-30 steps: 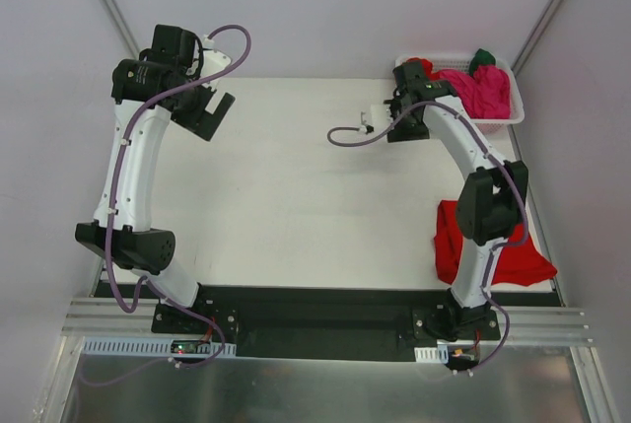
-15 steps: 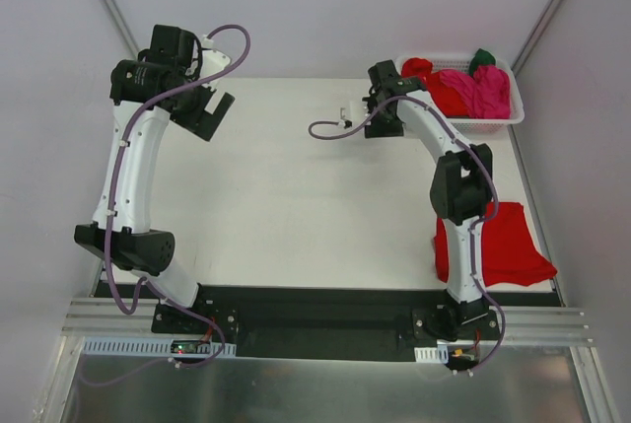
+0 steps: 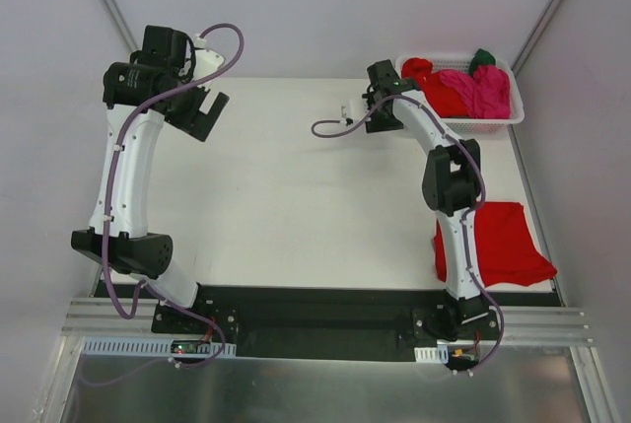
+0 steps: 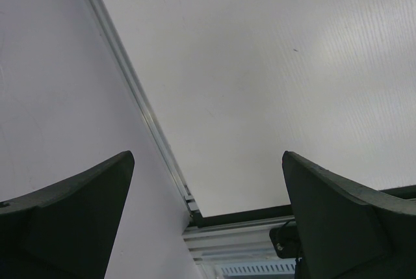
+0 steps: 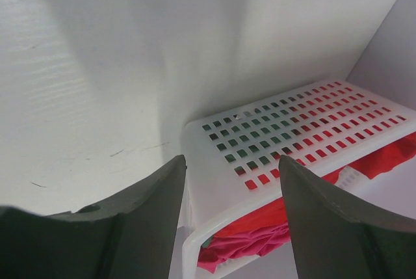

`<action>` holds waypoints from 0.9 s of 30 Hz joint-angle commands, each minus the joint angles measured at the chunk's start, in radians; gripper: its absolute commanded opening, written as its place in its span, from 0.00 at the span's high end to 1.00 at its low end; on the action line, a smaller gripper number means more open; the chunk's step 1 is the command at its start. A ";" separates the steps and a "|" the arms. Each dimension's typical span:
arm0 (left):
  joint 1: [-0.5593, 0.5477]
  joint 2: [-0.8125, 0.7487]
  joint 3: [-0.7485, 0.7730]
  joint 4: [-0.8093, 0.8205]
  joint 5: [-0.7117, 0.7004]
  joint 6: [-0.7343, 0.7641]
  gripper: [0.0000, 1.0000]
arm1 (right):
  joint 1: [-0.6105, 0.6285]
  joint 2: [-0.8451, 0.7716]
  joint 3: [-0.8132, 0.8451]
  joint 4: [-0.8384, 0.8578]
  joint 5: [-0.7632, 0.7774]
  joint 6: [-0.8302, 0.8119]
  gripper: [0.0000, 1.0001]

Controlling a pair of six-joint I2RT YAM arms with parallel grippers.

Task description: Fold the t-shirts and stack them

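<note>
Red t-shirt [image 3: 498, 241] flat, near right. Pink, red, green t-shirts [image 3: 481, 94] heaped in white basket [image 3: 515, 105], far right. Right gripper [image 5: 231, 168] just beside basket, spread, empty; left gripper [image 4: 208, 162] likewise, far left.

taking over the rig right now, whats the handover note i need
Left end effector: open, empty, raised over the table's far left.
Right end effector: open, empty, just outside the white slotted plastic basket.
Done: one bright red t-shirt lies flat at the near right edge and looks folded.
In the basket: bright red cloth, a magenta-pink shirt, a dark green shirt.
To do: take those out, fold them, stack them.
</note>
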 commanded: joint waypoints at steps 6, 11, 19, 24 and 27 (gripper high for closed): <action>0.011 -0.022 0.001 -0.019 0.026 -0.001 0.01 | -0.083 0.010 0.031 0.020 0.058 -0.046 0.38; 0.011 -0.002 0.026 -0.019 0.039 -0.007 0.01 | -0.109 0.019 0.028 0.029 0.083 -0.048 0.38; 0.011 0.004 0.029 -0.019 0.048 -0.007 0.01 | -0.089 -0.060 -0.070 0.078 0.048 -0.011 0.20; 0.011 0.006 0.029 -0.019 0.048 -0.008 0.01 | -0.026 -0.154 -0.096 0.108 -0.027 0.166 0.02; 0.011 0.006 0.032 -0.019 0.049 -0.007 0.01 | 0.004 -0.197 -0.050 0.112 -0.057 0.281 0.02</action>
